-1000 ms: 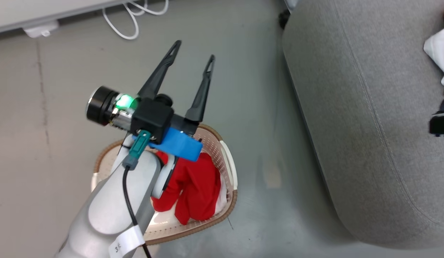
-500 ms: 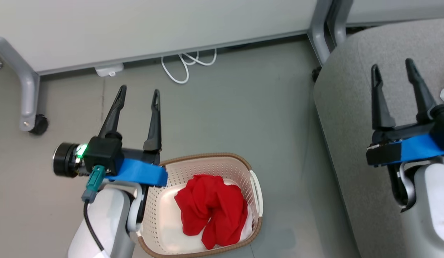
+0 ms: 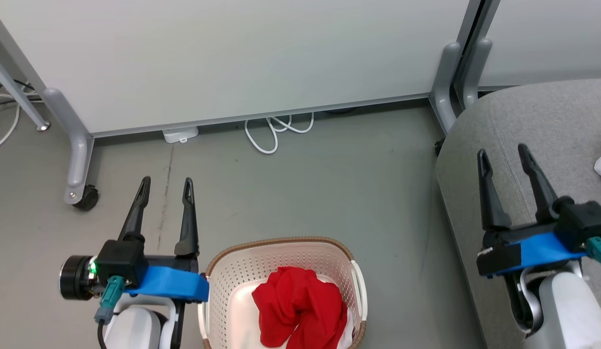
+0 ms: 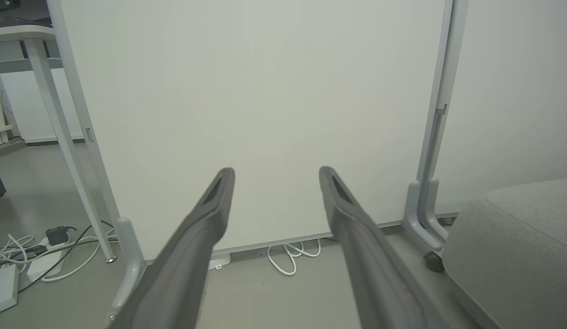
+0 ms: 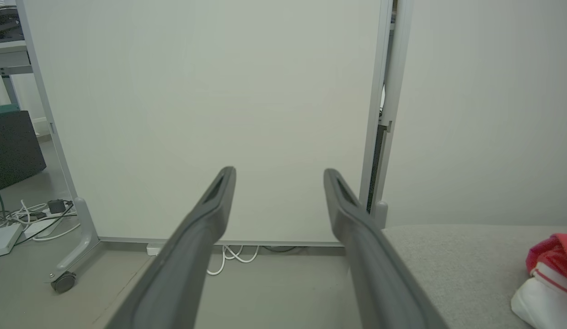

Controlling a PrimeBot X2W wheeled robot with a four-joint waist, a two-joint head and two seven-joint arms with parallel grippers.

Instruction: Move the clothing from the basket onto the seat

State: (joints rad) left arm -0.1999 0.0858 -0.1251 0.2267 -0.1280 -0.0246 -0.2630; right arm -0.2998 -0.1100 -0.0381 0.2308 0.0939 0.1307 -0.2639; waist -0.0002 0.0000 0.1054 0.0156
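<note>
Hanging open & empty, left claw (image 3: 166, 182) & right claw (image 3: 502, 150) may pinch red clothing (image 3: 300, 310) in basket (image 3: 281, 241) too loosely, dropping it short of seat (image 3: 547, 121).

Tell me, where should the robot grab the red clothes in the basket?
Pinch the raised, bunched fold at the top of the red clothes, coming straight down from above. The basket walls ring the heap, so the sides are blocked, and the crumpled hump gives something to close on. The left end effector, open beside the basket, looks nearest.
</note>
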